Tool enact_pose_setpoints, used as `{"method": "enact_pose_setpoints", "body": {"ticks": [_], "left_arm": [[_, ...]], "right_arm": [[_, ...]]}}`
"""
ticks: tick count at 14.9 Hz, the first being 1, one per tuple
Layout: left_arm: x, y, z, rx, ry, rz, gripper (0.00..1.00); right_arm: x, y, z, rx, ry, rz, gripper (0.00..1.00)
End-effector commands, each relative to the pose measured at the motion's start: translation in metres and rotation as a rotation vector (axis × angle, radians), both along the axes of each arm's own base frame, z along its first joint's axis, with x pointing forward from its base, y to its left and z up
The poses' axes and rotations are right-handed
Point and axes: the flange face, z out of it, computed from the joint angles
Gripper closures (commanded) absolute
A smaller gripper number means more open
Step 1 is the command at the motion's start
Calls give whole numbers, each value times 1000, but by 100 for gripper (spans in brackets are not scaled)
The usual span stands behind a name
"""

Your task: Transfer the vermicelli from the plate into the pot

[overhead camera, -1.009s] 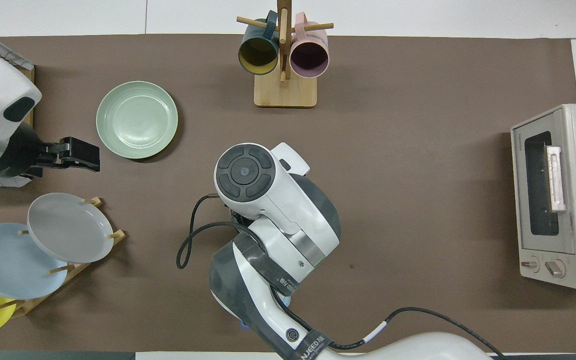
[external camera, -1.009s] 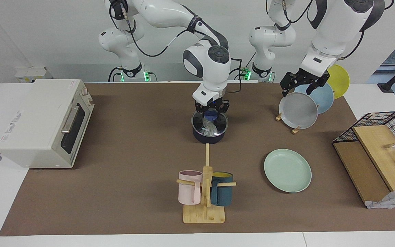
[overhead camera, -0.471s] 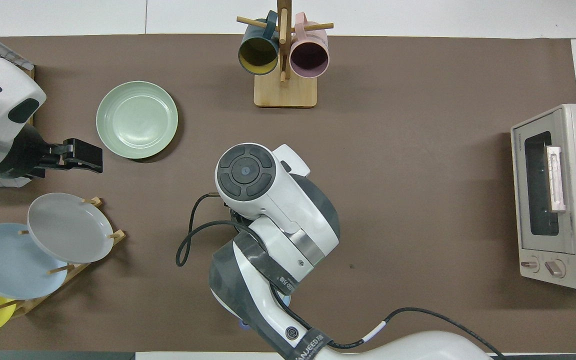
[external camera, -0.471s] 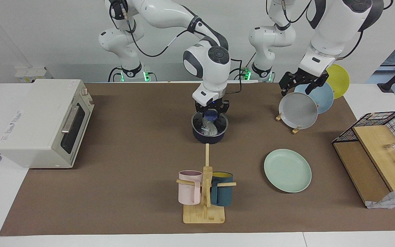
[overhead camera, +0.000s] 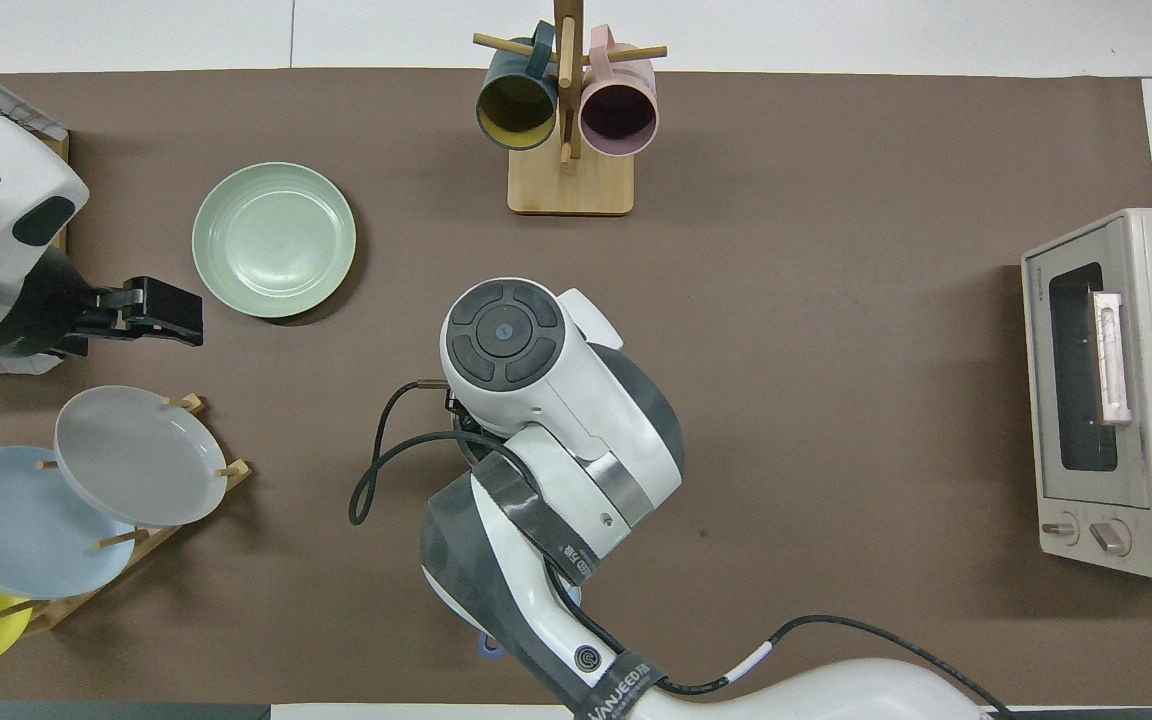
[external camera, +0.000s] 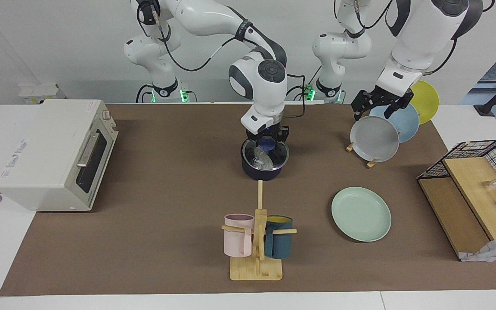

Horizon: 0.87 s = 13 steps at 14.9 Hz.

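A: Where is the right gripper (external camera: 265, 144) seen, and how are its fingers set?

B: It is seen directly over the pot (external camera: 265, 161), at the rim. Its fingers are partly open, and the vermicelli (external camera: 262, 158) is seen hanging from them as a pale clump reaching down inside the pot. From overhead, gripper and pot are covered by the right arm's wrist.

A: And the pot itself?

B: It is set on the tabletop (external camera: 166, 181) near the middle, nearer to the robots than the mug stand (external camera: 256, 241), on which a pink mug (external camera: 238, 241) and a dark teal mug (external camera: 279, 242) are hung.

A: What is seen of the left gripper (external camera: 376, 106)?

B: It is held spread and empty, up in the air over the plate rack (external camera: 370, 162), where a grey plate (external camera: 374, 138), a light-blue plate (external camera: 405, 122) and a yellow plate (external camera: 426, 100) are stood upright. That arm is waiting.

A: And the plate (external camera: 361, 214)?

B: The mint-green plate is laid flat toward the left arm's end of the tabletop, farther from the robots than the rack, with nothing on it. A toaster oven (external camera: 54, 153) is placed at the right arm's end, and a wire basket (external camera: 476, 181) at the left arm's end.
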Motion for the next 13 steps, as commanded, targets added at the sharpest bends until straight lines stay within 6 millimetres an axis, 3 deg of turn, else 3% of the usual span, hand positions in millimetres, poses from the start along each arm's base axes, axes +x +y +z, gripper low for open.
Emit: {"method": "enact_pose_setpoints", "body": {"ticks": [1, 13], "left_arm": [[-3, 5, 5, -6, 6, 4, 0], [-3, 5, 5, -6, 6, 4, 0]], "right_arm": [[-1, -2, -6, 4, 7, -18, 69], [-3, -12, -11, -44, 34, 27, 69]]}}
